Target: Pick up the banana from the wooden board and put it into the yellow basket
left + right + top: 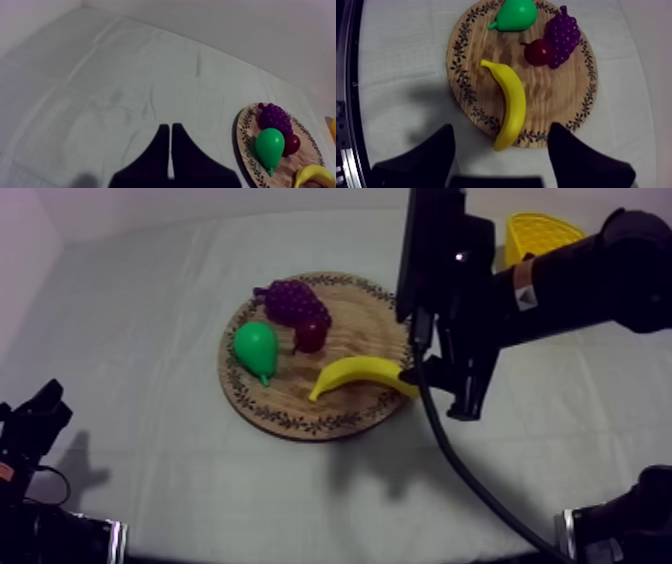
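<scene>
Closest in, my left gripper (170, 129) sits low at the near left side of the grey-white cloth (150, 308). Its two black fingers are pressed together into a narrow wedge with nothing between them. Farther in, my right gripper (501, 127) hangs over the right rim of the round wooden board with a patterned rim (300, 420). Its fingers are spread wide, and one end of the curved yellow toy banana (360, 374) lies well below them, clear of both. The banana rests on the board's front right part, with that end reaching the rim. Behind it on the board lie the green toy pear (257, 348) at the left, the small red fruit (310, 336), and, touching that, the bunch of purple toy grapes (293, 300). Beyond the right arm, at the far right of the table, stands the yellow basket (540, 235).
</scene>
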You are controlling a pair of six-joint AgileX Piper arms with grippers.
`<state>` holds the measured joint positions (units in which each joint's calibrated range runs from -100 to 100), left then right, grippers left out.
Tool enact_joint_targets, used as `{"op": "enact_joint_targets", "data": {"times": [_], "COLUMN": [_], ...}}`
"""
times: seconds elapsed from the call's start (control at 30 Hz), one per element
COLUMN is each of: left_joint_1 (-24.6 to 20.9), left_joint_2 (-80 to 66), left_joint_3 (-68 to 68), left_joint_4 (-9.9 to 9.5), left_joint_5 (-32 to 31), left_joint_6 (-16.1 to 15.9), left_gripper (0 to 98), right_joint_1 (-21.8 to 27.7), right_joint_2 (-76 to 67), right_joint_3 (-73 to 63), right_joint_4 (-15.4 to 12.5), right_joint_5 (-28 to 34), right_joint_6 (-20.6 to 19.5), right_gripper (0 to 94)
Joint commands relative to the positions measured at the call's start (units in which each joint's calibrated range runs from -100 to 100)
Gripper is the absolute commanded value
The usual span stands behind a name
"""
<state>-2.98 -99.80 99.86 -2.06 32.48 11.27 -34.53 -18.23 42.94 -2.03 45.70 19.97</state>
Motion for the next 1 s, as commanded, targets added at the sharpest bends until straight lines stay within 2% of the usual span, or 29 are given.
{"op": "enact_joint_targets", "data": {"times": [0.0, 0.97], "left_joint_1": [0.0, 0.0], "left_joint_2": [0.0, 0.0], "left_joint_3": [0.0, 0.0], "left_joint_4": [-0.01, -0.01], "left_joint_5": [0.0, 0.0], "left_joint_6": [0.0, 0.0], "left_gripper": [0.1, 0.1], "right_joint_1": [-0.2, 0.1], "right_joint_2": [1.0, 30.1], "right_joint_3": [0.0, -14.3], "right_joint_4": [0.0, 4.5], "right_joint_5": [-0.5, 1.9], "right_joint_6": [0.1, -3.7], "right_gripper": [51.7, 46.7]}}
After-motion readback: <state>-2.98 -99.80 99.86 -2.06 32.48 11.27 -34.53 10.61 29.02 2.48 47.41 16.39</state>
